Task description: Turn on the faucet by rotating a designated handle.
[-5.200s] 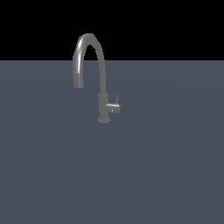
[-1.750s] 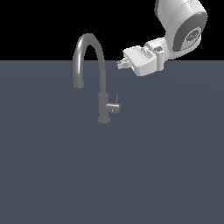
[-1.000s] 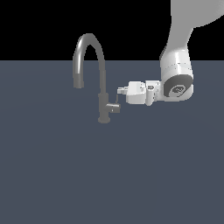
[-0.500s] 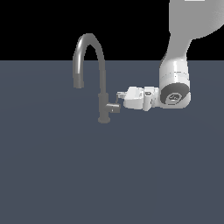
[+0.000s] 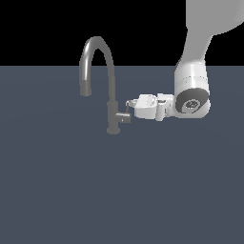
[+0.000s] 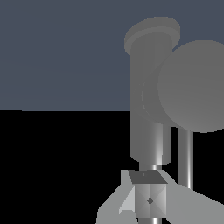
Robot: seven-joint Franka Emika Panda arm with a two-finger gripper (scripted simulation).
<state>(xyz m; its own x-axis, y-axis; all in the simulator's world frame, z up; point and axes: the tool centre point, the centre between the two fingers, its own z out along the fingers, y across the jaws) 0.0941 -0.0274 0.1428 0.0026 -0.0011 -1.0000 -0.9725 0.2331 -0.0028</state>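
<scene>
Grey metal faucet (image 5: 111, 86) stands upright on the slate-blue worktop (image 5: 71, 190), spout arching away from the arm. Handle (image 5: 123, 117) juts from the faucet's lower body toward the white arm (image 5: 190, 93). Pincer (image 5: 127, 105) lies level, tips at the handle's thin lever pin; cannot tell how wide it is or whether it grips.

Wrist view: faucet (image 6: 148, 105) close up, handle (image 6: 194, 85) end-on as a round disc beside the faucet's body; pincer (image 6: 149, 199) spread still unclear.

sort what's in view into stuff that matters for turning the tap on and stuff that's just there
Belongs to the job:
- faucet
- handle on its side
- claw, right at the handle

Just there:
- nothing loose; only the flat grey surface the faucet stands on
</scene>
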